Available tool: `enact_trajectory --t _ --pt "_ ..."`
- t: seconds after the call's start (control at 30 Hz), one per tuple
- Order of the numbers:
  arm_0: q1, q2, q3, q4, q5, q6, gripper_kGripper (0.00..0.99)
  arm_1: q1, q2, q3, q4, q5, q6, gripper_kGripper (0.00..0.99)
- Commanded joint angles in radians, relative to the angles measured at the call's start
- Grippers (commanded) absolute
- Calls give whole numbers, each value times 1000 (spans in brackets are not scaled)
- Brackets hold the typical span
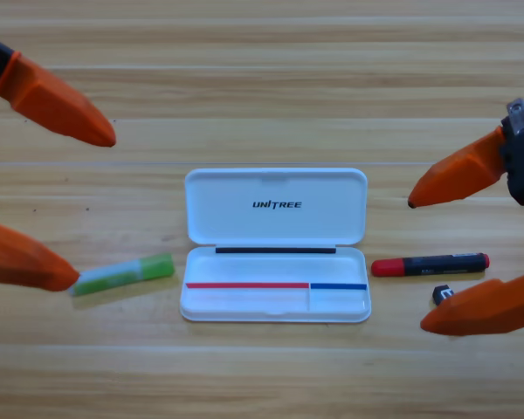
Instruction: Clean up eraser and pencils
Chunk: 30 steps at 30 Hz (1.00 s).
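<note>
Across a wooden desk (262, 78) seen from above, a white case (275, 244) lies open in the middle, nothing stowed in it yet. At the left edge waits the left tool (74, 209), its orange jaws spread wide — the light-green stick (122, 274) lies just beside the lower jaw's tip. At the right edge the right tool (417, 264) also gapes, its jaws bracketing the red marker (430, 264). The tiny black eraser (442, 293) sits partly hidden beneath the lower right jaw. A good grasp would centre on the marker's barrel — and avoid nudging the eraser away.
</note>
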<state>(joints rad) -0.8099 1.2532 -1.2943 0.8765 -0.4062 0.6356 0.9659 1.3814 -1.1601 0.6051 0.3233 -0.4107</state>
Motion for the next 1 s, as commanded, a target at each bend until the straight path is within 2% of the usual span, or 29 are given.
enact_trajectory --t 0.03,0.33,0.4,0.53,0.63,0.73,0.83,0.9,0.93,1.0 --pt "-20 35 6 9 14 -8 963 20 36 22 -10 -18 15 963" --pt "-20 49 13 9 29 -7 989 20 -4 42 -1 -50 36 965" --pt "-20 51 13 9 44 -7 989 20 -10 36 18 -86 55 973" --pt "-20 69 -25 45 130 -7 989 4 -12 5 74 -214 122 974" --pt "-18 140 -134 157 210 -1 988 -26 -4 2 114 -280 188 974" --pt "-18 218 -241 274 305 42 988 -29 8 45 84 -452 270 973" --pt "-15 255 -247 285 451 69 986 -33 94 16 125 -587 360 968" --pt "9 293 -241 285 506 88 983 -39 189 -3 144 -658 408 969" --pt "25 315 -240 285 530 93 982 -46 228 -4 144 -675 435 969" --pt "49 351 -230 283 560 101 979 -61 286 -3 140 -648 469 971"
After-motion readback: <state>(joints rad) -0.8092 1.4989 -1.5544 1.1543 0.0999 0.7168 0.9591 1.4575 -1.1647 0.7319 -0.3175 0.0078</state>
